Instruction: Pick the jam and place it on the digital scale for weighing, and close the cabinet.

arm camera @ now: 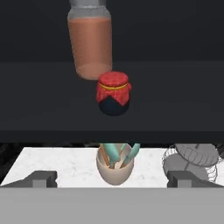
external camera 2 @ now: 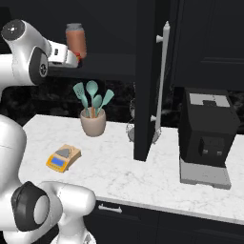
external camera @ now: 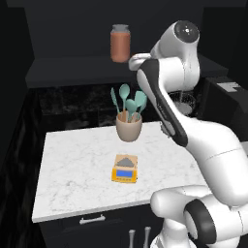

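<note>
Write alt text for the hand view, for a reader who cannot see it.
A small red-topped jam jar sits on a dark cabinet shelf, just in front of a tall orange-brown jar. The open gripper faces it, fingertips wide apart at the bottom. Below the shelf, a cup of teal utensils stands on a white marble counter.

Even, flat rendered light — bright on the white marble counter (external camera: pixel 72 169), while the cabinet (external camera 2: pixel 200 38) interior and far wall sink to near black with little detail. No visible shadow beneath the utensil cup (external camera: pixel 129 127). Mild sheen on the arm (external camera: pixel 193 131). All views low-resolution, slightly soft at edges — no glare, no lens distortion visible.
</note>
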